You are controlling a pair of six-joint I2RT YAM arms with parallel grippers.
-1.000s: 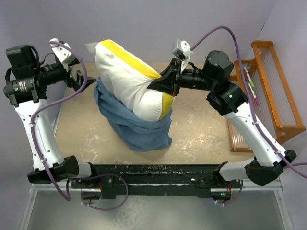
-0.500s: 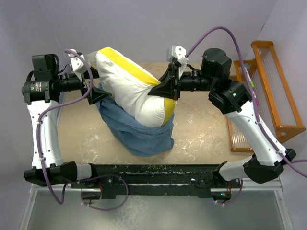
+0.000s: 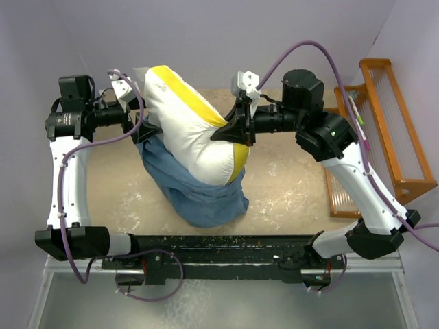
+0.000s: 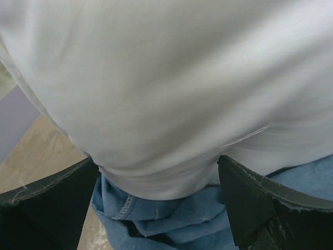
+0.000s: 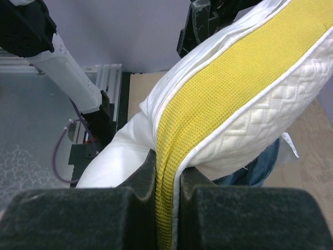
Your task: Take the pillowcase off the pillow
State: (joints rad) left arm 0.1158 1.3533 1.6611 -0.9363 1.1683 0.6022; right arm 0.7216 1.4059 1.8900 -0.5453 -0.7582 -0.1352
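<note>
The cream-white pillow (image 3: pixel 180 120) with its yellow side band stands lifted and tilted, its lower end still inside the slate-blue pillowcase (image 3: pixel 202 192), which is bunched on the table. My right gripper (image 3: pixel 232 130) is shut on the pillow's yellow band (image 5: pixel 208 104), pinching it between the pads (image 5: pixel 140 182). My left gripper (image 3: pixel 143 129) is open and pressed against the pillow's left side. In the left wrist view, its fingers (image 4: pixel 260 198) straddle the white pillow (image 4: pixel 166 78) just above the pillowcase rim (image 4: pixel 171 219). A small white tag (image 5: pixel 290 146) hangs by the blue cloth.
An orange wooden rack (image 3: pixel 387 130) stands at the right edge of the tan table (image 3: pixel 295 185). Purple-grey walls close the back and sides. The black base rail (image 3: pixel 219 248) runs along the near edge.
My left arm has swung right, bringing its open gripper from beside the pillow up against it. The right gripper has shifted slightly toward the near edge with the pillow.
</note>
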